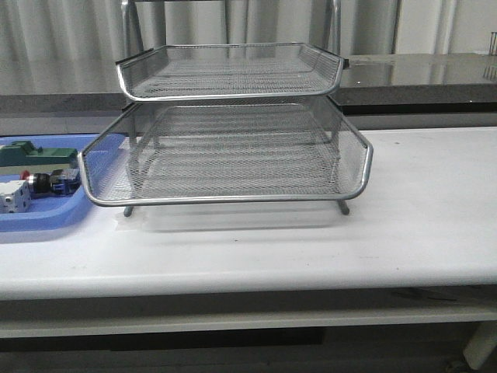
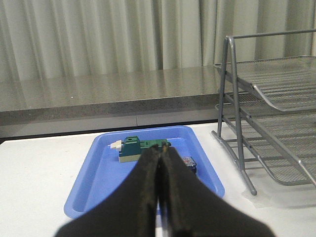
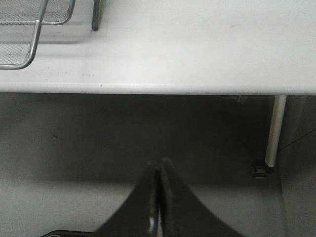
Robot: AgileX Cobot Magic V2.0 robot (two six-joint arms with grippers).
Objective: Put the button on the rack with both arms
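The button (image 1: 40, 183) lies on its side in the blue bin (image 1: 54, 217) at the table's left end, red cap to the left, blue end toward the rack. The wire-mesh rack (image 1: 233, 148) stands mid-table, its lower tray pulled forward. No gripper shows in the front view. In the left wrist view my left gripper (image 2: 160, 148) is shut and empty above the bin (image 2: 98, 173); only the button's blue end (image 2: 189, 163) peeks out beside the fingers. My right gripper (image 3: 160, 162) is shut and empty, above and in front of the table's front edge (image 3: 158, 89).
A flat green block (image 1: 31, 154) and a white cube (image 1: 14, 198) share the bin with the button. A rack foot (image 3: 95, 19) and tray corner (image 3: 29, 49) stand near the table's front. A white table leg (image 3: 274, 128) reaches the floor on the right side.
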